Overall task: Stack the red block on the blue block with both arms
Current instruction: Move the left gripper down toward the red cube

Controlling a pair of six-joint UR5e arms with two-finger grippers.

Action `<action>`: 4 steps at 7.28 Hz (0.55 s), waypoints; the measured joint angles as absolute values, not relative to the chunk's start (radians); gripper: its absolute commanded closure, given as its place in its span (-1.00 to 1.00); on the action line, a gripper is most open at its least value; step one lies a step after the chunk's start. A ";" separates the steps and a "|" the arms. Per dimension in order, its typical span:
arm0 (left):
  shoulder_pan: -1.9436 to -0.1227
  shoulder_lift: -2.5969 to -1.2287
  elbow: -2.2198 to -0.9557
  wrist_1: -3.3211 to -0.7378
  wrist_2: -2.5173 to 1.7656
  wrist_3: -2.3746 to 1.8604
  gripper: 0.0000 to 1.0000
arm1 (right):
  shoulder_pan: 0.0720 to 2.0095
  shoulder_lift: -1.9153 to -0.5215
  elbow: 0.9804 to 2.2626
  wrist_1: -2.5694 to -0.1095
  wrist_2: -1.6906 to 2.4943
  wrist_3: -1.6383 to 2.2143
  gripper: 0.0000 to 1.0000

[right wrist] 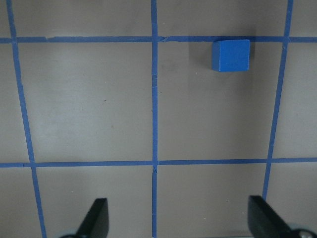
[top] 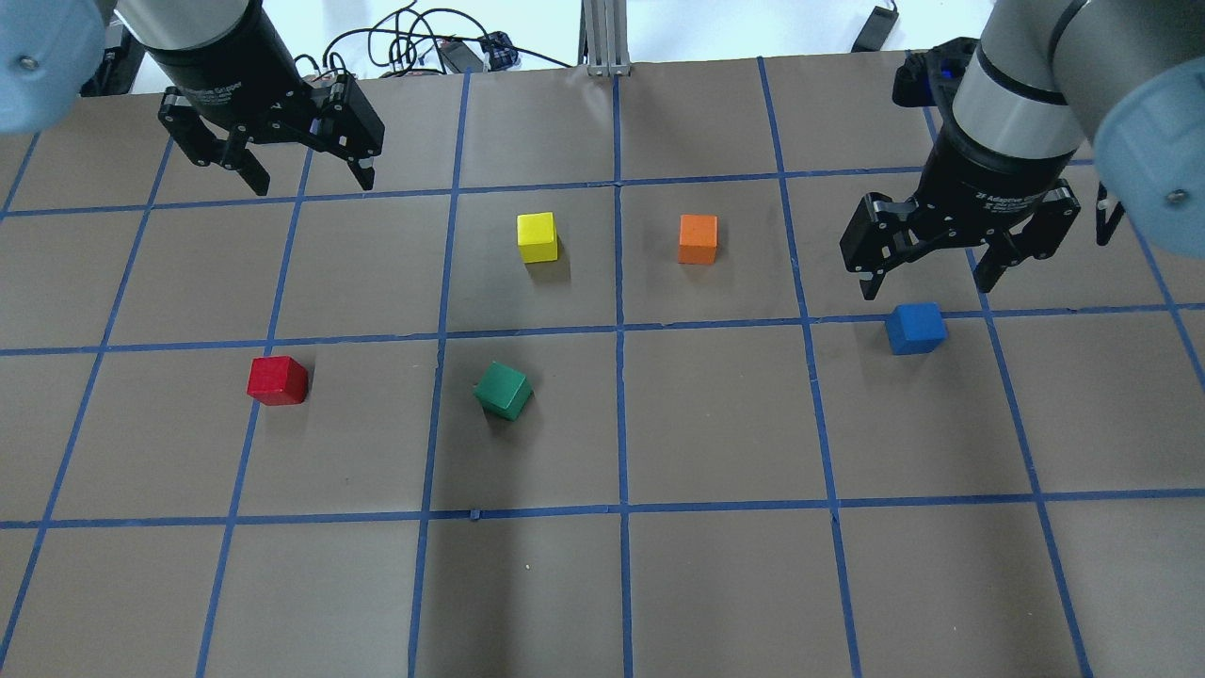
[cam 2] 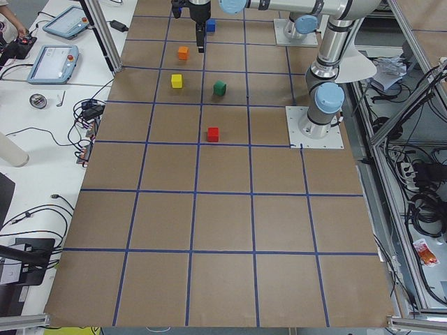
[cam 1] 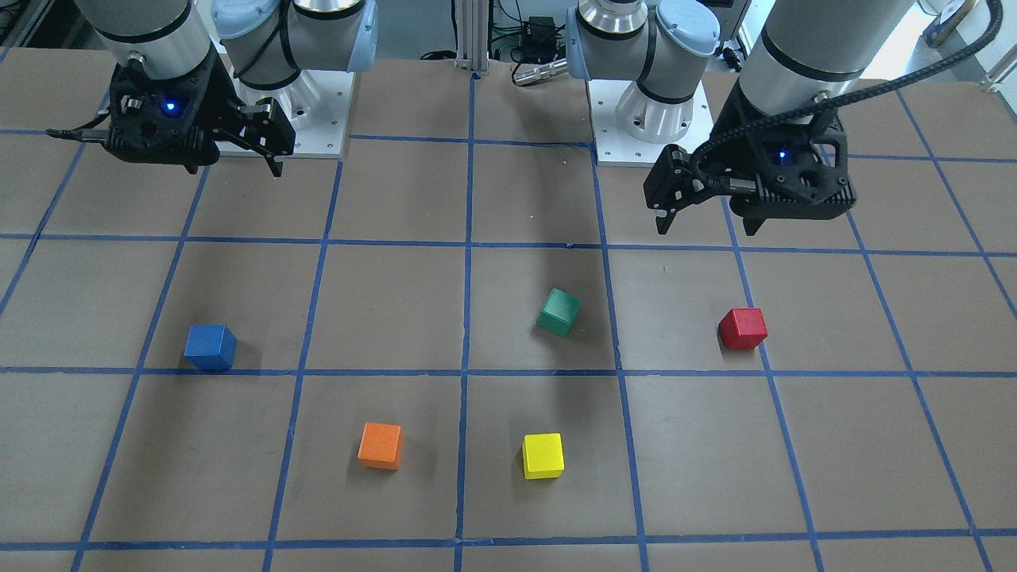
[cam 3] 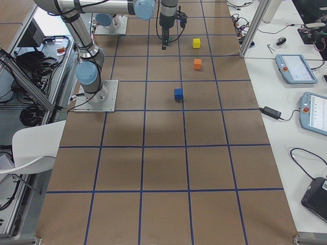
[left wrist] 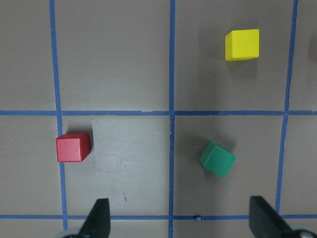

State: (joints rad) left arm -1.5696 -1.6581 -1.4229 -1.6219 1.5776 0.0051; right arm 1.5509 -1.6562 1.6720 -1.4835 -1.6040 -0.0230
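Note:
The red block (top: pixel 278 380) sits on the brown gridded table, on my left side; it also shows in the front view (cam 1: pixel 743 328) and the left wrist view (left wrist: pixel 73 147). The blue block (top: pixel 915 328) sits on my right side, also seen in the front view (cam 1: pixel 210 347) and the right wrist view (right wrist: pixel 231 55). My left gripper (top: pixel 311 181) hangs open and empty above the table, apart from the red block. My right gripper (top: pixel 927 282) hangs open and empty above the table, well away from the blue block.
A green cube (top: pixel 504 390), turned at an angle, lies right of the red block. A yellow cube (top: pixel 538 236) and an orange cube (top: pixel 698 238) lie between the two grippers. The arm bases (cam 1: pixel 636 119) stand at the table's robot side.

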 measured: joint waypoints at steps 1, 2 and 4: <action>-1.576 -1.658 -1.425 -1.615 1.579 0.007 -1.00 | 1.551 -1.656 1.672 -1.483 -1.603 -0.023 -1.00; -1.582 -1.657 -1.430 -1.606 1.578 0.006 -1.00 | 1.551 -1.656 1.672 -1.483 -1.604 -0.023 -1.00; -1.586 -1.655 -1.435 -1.601 1.579 0.007 -1.00 | 1.551 -1.655 1.672 -1.483 -1.608 -0.023 -1.00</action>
State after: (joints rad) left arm -1.5855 -1.6547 -1.4352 -1.6007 1.5789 0.0069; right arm 1.5508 -1.6553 1.6720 -1.4834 -1.6075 -0.0230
